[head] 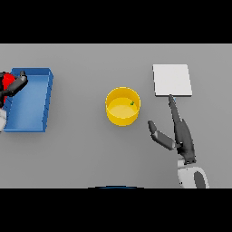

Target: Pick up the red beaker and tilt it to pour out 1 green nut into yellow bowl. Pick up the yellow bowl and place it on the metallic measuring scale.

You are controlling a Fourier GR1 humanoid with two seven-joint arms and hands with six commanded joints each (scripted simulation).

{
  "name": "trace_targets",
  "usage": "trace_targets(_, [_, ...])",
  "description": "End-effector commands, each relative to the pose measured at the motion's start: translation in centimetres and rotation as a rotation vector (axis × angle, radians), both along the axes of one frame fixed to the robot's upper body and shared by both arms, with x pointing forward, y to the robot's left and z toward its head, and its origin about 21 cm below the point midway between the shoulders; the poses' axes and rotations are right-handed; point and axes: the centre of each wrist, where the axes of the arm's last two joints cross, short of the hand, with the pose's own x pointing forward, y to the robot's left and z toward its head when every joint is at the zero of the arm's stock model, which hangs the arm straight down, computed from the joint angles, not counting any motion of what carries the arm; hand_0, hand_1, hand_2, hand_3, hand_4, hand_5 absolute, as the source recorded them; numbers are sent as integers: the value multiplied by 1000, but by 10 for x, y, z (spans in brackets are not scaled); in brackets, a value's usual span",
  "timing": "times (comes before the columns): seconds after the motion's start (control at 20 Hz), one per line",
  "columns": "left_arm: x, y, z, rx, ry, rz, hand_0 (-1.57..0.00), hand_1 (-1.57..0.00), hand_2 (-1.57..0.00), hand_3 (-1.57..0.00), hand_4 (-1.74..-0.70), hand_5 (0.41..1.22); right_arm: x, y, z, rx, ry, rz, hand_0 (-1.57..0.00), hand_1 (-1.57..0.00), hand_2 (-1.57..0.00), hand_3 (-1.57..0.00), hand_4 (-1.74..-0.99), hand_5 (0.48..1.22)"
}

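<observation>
A: Where are we? The green nut (132, 103) lies inside the yellow bowl (122, 117) — pouring looks done

B: Agreed. Our left hand (16, 84) grips the red beaker (6, 81) at the blue tray (31, 104). Our right hand (181, 133) is spread open between bowl and metallic measuring scale (171, 79) — moving the bowl remains

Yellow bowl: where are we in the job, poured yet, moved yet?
Pour looks done: a green nut lies inside the yellow bowl. The left hand holds the red beaker at the blue tray. The right hand, fingers open, sits beside the bowl, not touching. Left: lifting the bowl onto the scale.
</observation>
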Motion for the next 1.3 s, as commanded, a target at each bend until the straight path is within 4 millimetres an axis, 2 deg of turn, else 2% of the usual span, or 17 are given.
trace_targets(0.0, [-2,-1,-4,6,26,-18,-772,-637,-652,-614,-920,677,-1,1,0,1,-6,1,1,1,1,1,-1005,634])
trace_targets(0.15, [2,-1,-8,49,69,-58,-395,-325,-334,-314,-836,657,-1,-1,3,-4,-15,2,1,1,1,1,-1011,639])
trace_targets(0.25, [1,3,-13,58,65,-83,-252,-208,-213,-201,-810,657,2,2,2,-1,0,0,1,1,1,1,-1012,639])
trace_targets(0.4, [3,3,-13,67,39,-86,-129,-106,-109,-102,-790,649,4,2,3,-31,12,2,1,1,1,1,-1021,640])
trace_targets(0.5, [2,4,-15,73,18,-95,-82,-67,-69,-65,-773,655,6,0,9,-91,16,67,1,1,1,1,-1014,666])
trace_targets(0.55, [3,-1,-12,66,12,-98,-65,-54,-55,-52,-763,657,12,-2,14,-137,23,112,1,1,1,1,-1005,669])
trace_targets(0.6, [4,3,-10,65,9,-94,-52,-43,-44,-41,-756,659,20,-6,21,-228,23,158,1,1,1,1,-1022,674])
trace_targets(0.65, [5,-1,-9,63,4,-110,-41,-34,-35,-33,-750,661,31,-9,26,-326,25,210,1,1,1,1,-1044,679])
trace_targets(0.95, [3,-2,-10,74,2,-121,-10,-8,-8,-8,-733,680,67,4,57,-748,-19,443,1,1,1,1,-1192,677])
trace_targets(1.2, [3,-8,-11,77,11,-122,-3,-2,-2,-2,-741,699,90,21,68,-1033,-80,634,1,1,1,1,-1226,692])
trace_targets(1.25, [3,-4,-10,81,9,-122,-2,-1,-1,-1,-743,701,93,24,71,-1084,-84,656,1,1,1,1,-1227,698])
